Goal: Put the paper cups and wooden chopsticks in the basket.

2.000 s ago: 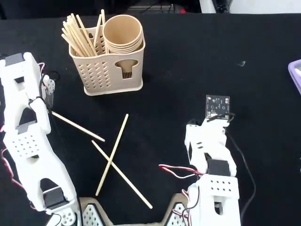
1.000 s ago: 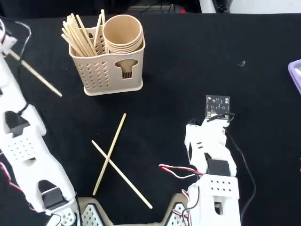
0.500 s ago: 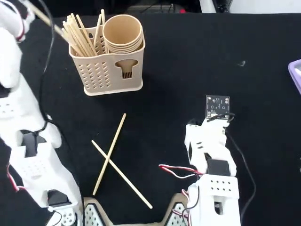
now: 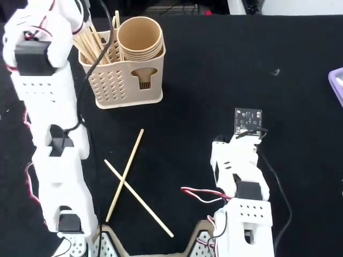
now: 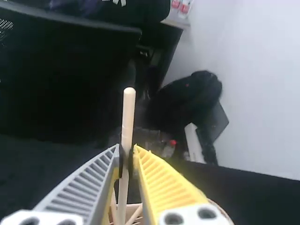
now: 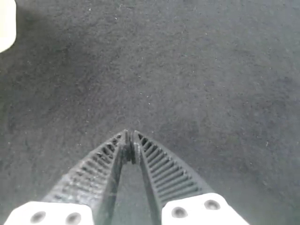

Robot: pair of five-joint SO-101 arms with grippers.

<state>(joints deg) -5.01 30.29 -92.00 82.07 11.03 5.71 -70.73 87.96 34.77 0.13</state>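
**Holding one chopstick (image 5: 127,117) in the left gripper (image 5: 126,159) above the basket**

We see the left gripper's ribbed jaws clamped on a single wooden chopstick, whose blunt end stands up past the fingertips. In the high view, this arm leans over the far-left corner of the table (image 4: 214,64), above the basket (image 4: 126,80). One compartment of the basket holds a bundle of chopsticks (image 4: 91,40), and the compartment beside it holds the stacked paper cups (image 4: 140,35). Nearer the arm bases, two loose chopsticks (image 4: 127,171) (image 4: 140,199) lie crossed on the cloth, touching where they cross. We cannot tell which one lies on top. The right gripper (image 6: 130,145) hovers low over bare cloth with its jaws together and nothing between them.

We judge a chopstick to be very light, stiff, thin and smooth. It is therefore liable to roll on the cloth or swivel in a loose pinch. We would take hold of it near mid-length, across its width. For the crossed pair, we would grip well away from the crossing, so that lifting one does not drag the other.
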